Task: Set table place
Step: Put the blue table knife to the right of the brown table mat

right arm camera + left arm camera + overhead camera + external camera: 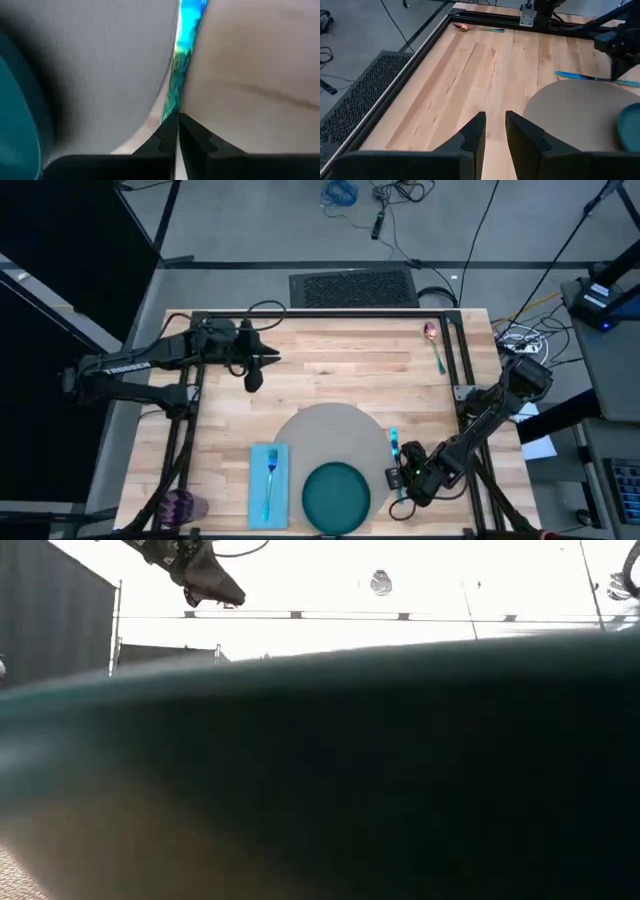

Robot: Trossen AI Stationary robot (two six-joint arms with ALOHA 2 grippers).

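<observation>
Nearest, at 6 o'clock on the table (330, 370): dark teal plate (336, 498), set on the near part of the grey mat (330, 430), most likely so food goes in the middle of the place. At 9 o'clock from the plate: light blue napkin (256, 492) with the fork (270, 475) laid on top, lined up straight, ready for a hand to pick up. Farther out at 9 o'clock, by the near corner: little purple cup (183, 505), looks not yet moved to its spot. At 3 o'clock from the plate: right gripper (402, 480), low over the wood, pinched tight on the middle of the knife (394, 442). Lies just beside the mat's rim, pointing away, probably being put straight there. Past the mat, at 11 o'clock: left gripper (253, 380), up off the table, fingers a small way apart, holding nothing, seems to be waiting. Far off at 1 o'clock, by the back corner: spoon (434, 345), well apart from the rest, likely still to be fetched.
</observation>
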